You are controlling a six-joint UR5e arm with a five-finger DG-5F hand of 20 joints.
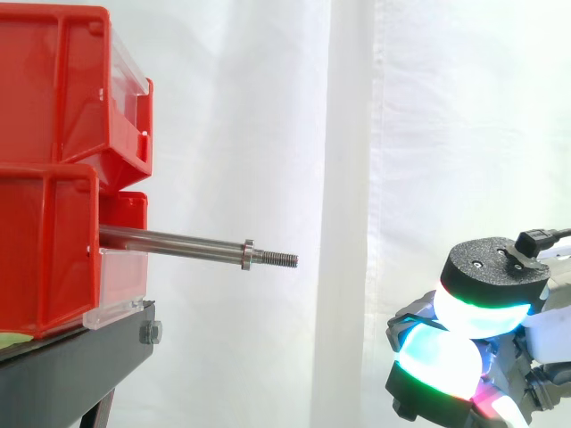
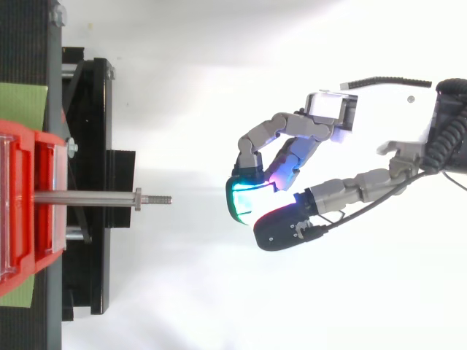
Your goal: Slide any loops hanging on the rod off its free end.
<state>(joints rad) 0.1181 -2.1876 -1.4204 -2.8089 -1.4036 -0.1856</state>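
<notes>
With fingers (image 2: 271, 133) curling together on nothing, the hand (image 2: 315, 131) is hanging right of the bare rod (image 1: 178, 242), risking knocking its tip by reaching in.

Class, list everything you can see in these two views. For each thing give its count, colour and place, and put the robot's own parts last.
bins: two, red, stacked at the left on the stand.
rod: one, silver, sticking out level from the bins towards the hand; threaded free end; nothing hangs on it.
collar: one, silver, on the rod just before the thread.
stand: one, black, under the bins.
sheet: one, green, under the bins on the stand.
curtain: one, white, behind everything.
hand: one, grey and black with glowing pads, beyond the rod's free end and apart from it; fingers curled, holding nothing.
</notes>
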